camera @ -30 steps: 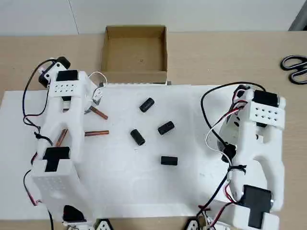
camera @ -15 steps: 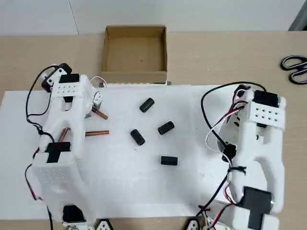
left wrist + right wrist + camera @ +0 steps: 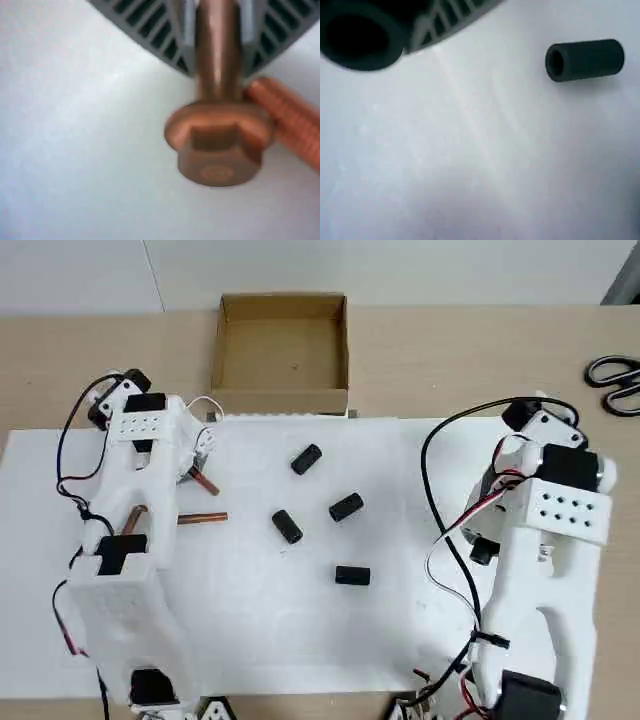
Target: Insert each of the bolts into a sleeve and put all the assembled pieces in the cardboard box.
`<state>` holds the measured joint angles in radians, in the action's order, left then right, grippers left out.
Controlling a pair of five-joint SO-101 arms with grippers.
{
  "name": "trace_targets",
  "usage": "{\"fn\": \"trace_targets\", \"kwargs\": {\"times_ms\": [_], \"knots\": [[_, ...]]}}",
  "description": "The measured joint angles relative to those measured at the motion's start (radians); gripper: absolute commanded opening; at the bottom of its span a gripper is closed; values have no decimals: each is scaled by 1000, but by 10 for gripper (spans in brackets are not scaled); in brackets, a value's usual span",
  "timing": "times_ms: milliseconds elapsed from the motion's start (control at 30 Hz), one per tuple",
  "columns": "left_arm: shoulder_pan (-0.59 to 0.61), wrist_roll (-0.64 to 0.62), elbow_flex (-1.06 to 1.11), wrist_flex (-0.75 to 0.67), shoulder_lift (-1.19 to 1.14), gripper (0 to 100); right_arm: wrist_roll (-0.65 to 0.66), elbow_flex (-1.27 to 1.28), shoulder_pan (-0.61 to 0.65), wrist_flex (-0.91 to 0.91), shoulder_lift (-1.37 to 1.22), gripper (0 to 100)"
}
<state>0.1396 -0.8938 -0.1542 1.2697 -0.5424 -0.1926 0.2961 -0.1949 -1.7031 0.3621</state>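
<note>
Left jaws (image 3: 217, 30): clenched on the shank of a copper bolt (image 3: 217, 145), whose flanged hexagonal head points away from the ribbed grey fingers (image 3: 145, 20). The threaded shank of another bolt (image 3: 287, 120) lies just beside that head on the white surface; which loose bolt it belongs to cannot be told.

Right jaws (image 3: 380, 35): grasping a black sleeve (image 3: 355, 35), its open bore facing the wrist camera, with one ribbed jaw face against its side. Well apart from it, a lone sleeve (image 3: 585, 60) lies on its side.

From above, the copper bolt (image 3: 207, 481) is seen at the tip of the left arm (image 3: 140, 490), low over the far-left part of the white foam sheet (image 3: 300, 640). A loose bolt (image 3: 202, 518) lies flat close by, and a further bolt (image 3: 132, 524) shows partly from under the same arm. Four loose sleeves rest towards the sheet's middle, none touching another: one nearest the box (image 3: 306, 458), two side by side in the centre (image 3: 346, 507) (image 3: 287, 526), and one nearest the arms' bases (image 3: 352, 576). The right arm (image 3: 545, 540) stands over the sheet's right edge.

The cardboard box (image 3: 280, 398) sits open-topped on the table (image 3: 450, 350), just beyond the sheet's far edge. Scissors (image 3: 615, 383) lie at the table's far right.
</note>
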Motion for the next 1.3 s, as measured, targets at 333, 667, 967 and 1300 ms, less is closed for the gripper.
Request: {"fn": "trace_targets", "kwargs": {"times_ms": [333,667,967,1300], "knots": [[-66,3,-371,318,-25,5,0,0,0,-2,72,3],[-195,66,-763,462,-25,5,0,0,158,-6,390,2],[-295,301,-784,465,170,5,92,84,358,-9,664,2],[-381,420,-574,465,632,5,147,287,368,29,876,3]]}}
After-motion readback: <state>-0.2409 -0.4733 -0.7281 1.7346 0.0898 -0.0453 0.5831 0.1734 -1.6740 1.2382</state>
